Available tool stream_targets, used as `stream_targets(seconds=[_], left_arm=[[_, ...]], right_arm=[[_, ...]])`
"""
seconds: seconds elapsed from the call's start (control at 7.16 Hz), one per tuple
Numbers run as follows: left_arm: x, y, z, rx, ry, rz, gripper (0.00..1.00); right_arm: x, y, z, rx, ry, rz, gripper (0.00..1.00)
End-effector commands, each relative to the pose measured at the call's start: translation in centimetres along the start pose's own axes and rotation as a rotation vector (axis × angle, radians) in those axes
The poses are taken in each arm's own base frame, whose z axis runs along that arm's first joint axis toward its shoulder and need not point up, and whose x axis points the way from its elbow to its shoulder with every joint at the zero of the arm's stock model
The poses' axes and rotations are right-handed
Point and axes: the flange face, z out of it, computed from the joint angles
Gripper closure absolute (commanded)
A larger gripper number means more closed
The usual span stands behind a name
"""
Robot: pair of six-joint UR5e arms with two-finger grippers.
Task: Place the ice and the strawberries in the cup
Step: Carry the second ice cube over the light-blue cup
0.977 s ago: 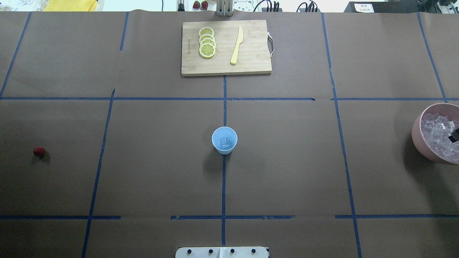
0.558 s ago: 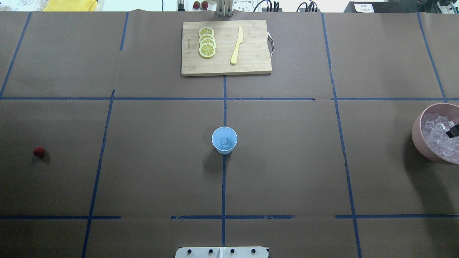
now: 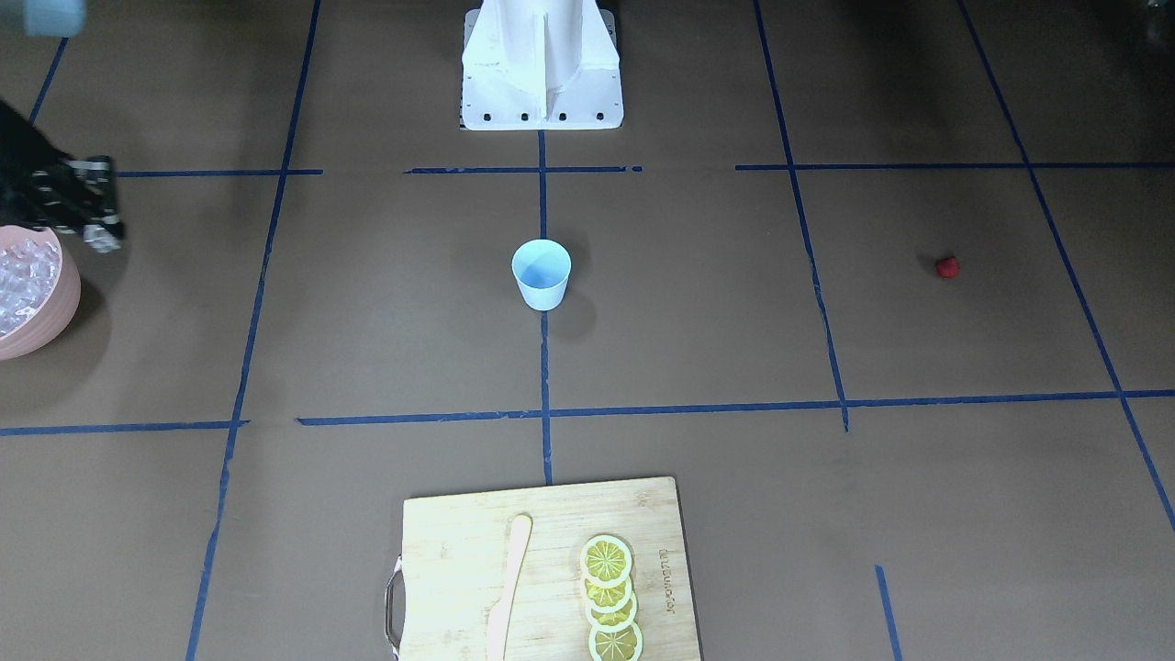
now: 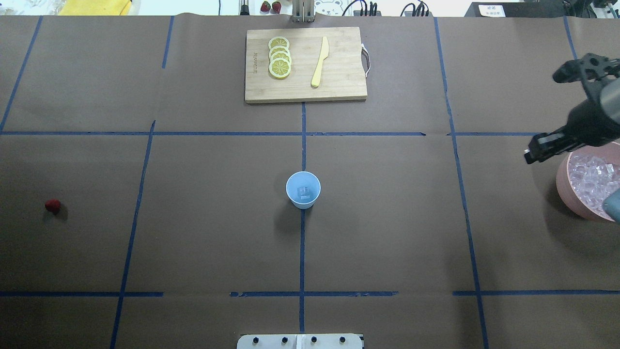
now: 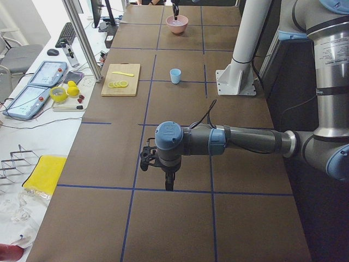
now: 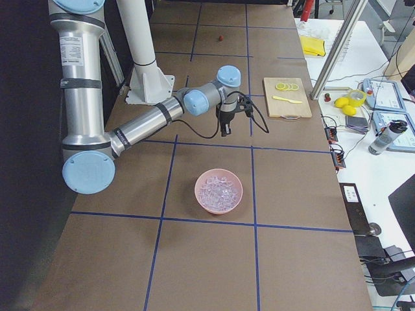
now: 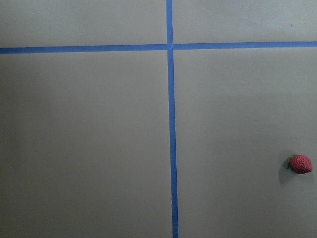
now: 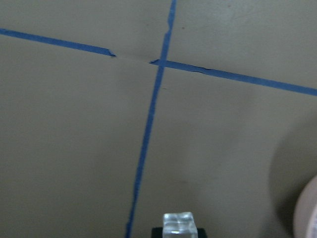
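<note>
The pale blue cup [image 4: 303,189] stands at the table's middle, and one clear cube [image 4: 304,193] lies inside it. The red strawberry [image 4: 53,205] lies far left on the paper and also shows as the strawberry [image 7: 300,164] at the right edge of the left wrist view. My right gripper [image 4: 535,152] hangs beside the pink bowl of ice [image 4: 564,194], on its cup side. It is shut on an ice cube [image 8: 180,225]. My left gripper [image 5: 168,183] shows only in the exterior left view, pointing down, and I cannot tell whether it is open or shut.
A wooden cutting board [image 4: 339,82] with lemon slices [image 4: 280,57] and a yellow knife [image 4: 320,62] lies at the far side. The robot's white base [image 3: 542,73] stands at the near edge. Blue tape lines cross the brown paper.
The right gripper has risen out of the ice bowl and moved left and farther from the robot, with a cube in it. Cup and strawberry have not moved.
</note>
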Motion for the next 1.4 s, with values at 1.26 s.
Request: stream_targets(seconds=[1.26], left_arm=[[0.0, 0.0, 0.2, -0.005, 0.000, -0.001, 0.00]], right_arm=[[-37.7, -4.1, 12.6, 0.025, -0.076, 0.208, 1.00]])
